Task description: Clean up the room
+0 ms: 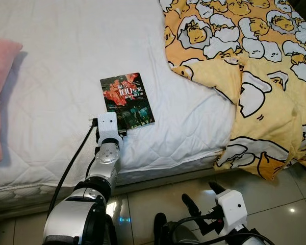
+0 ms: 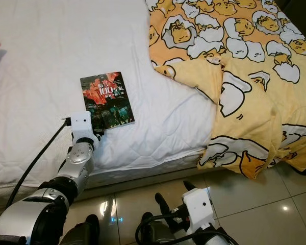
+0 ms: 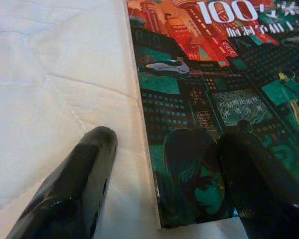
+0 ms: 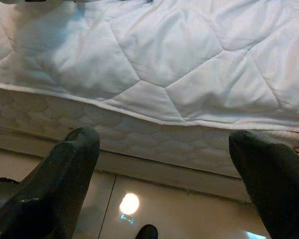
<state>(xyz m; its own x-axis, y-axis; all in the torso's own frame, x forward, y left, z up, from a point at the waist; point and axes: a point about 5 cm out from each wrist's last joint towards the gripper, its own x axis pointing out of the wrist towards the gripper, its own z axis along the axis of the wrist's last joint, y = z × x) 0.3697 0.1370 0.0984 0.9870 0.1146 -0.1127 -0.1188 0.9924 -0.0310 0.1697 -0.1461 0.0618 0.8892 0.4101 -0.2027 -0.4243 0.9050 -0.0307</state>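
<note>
A paperback book (image 1: 126, 100) with a dark red-and-green cover and a large "100" lies flat on the white quilted mattress (image 1: 66, 61), near its front edge. My left gripper (image 3: 164, 144) is open at the book's near left corner: one finger (image 3: 74, 184) rests on the sheet beside the book's edge, the other finger (image 3: 259, 184) lies over the cover. The left arm (image 1: 104, 153) reaches up from the floor side onto the bed. My right gripper (image 4: 164, 144) is open and held high above the floor, facing the mattress side, with nothing between its fingers.
A yellow blanket (image 1: 255, 66) printed with egg cartoons covers the bed's right part and hangs over the front edge. A pink pillow (image 1: 0, 97) lies at the bed's left. Glossy beige floor tiles (image 1: 275, 194) run along the bed's front.
</note>
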